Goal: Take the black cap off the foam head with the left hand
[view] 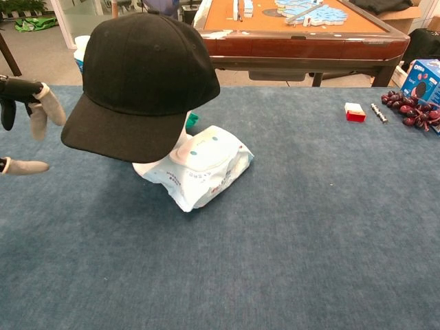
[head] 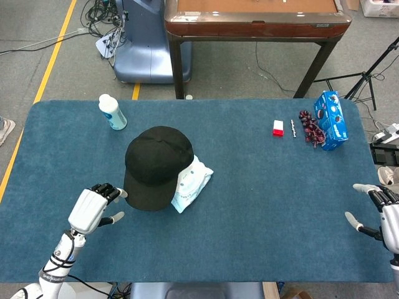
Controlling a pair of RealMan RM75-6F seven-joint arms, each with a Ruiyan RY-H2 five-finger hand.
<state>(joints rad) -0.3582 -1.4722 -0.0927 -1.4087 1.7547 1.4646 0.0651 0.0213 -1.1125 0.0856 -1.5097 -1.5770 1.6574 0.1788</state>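
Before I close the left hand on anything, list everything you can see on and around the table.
Black fabric baseball cap: one, on the foam head, left of table centre.
White foam head: one, mostly hidden under the cap.
White-and-blue soft wipes pack: one, against the head's right side.
White plastic bottle: one, far left, standing upright.
Small red-and-white box: one, far right.
Dark red grape bunch: one, beside the blue box.
Blue cookie box: one, far right edge.
Blue carpeted table: one.
Brown wooden table: one, behind.
Left hand: fingers apart, just left of the cap brim.
Right hand: fingers apart, right table edge.
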